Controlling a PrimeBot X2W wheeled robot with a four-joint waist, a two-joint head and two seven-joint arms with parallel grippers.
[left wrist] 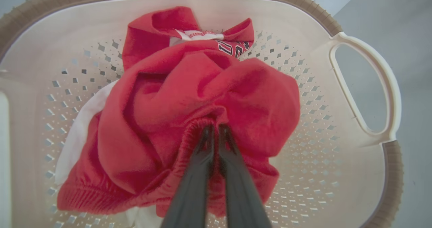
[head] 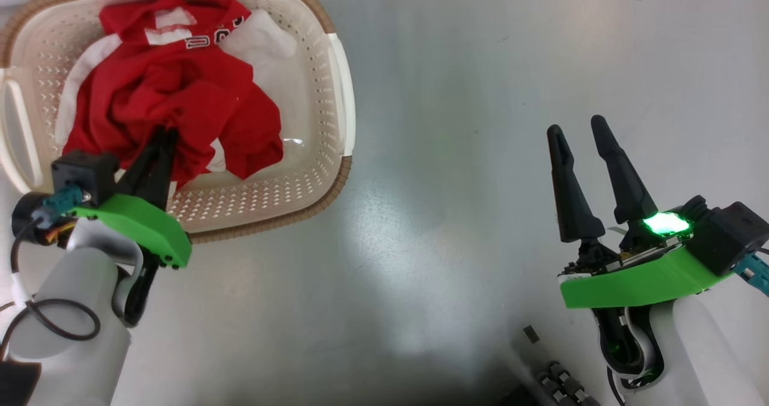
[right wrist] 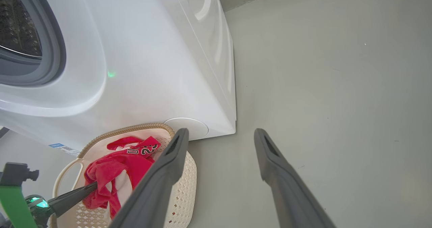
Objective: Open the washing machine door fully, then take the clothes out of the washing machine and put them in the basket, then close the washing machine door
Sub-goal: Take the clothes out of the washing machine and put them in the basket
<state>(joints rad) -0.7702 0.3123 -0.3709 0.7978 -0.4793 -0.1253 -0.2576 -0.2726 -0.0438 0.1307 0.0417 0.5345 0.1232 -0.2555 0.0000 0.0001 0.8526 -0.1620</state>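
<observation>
The basket (head: 339,69) sits on the grey floor (head: 468,154), close up against the front of the white washing machine (right wrist: 152,69). The clothes (head: 180,93) are inside the basket in a soft heap. They are mostly bright red. One red piece has white letters (head: 207,39) on it, and some white cloth (head: 264,39) lies at the far side of the heap.

The left gripper (head: 165,134) reaches down into the basket. Its two dark fingers (left wrist: 202,160) are squeezed tight together, and they pinch a stretchy red edge of the clothes (left wrist: 189,100) between their tips.

The right gripper (head: 578,125) hangs over the bare floor, well away from the basket. Its fingers (right wrist: 270,167) are spread wide apart with nothing between them. A green light glows at its base.

In the right wrist view, the round hole of the washing machine shows a grey rubber ring (right wrist: 50,52) and a steel drum (right wrist: 17,19) with little holes. A small blue sticker (right wrist: 57,146) is low on the machine, just above the basket (right wrist: 184,187).
</observation>
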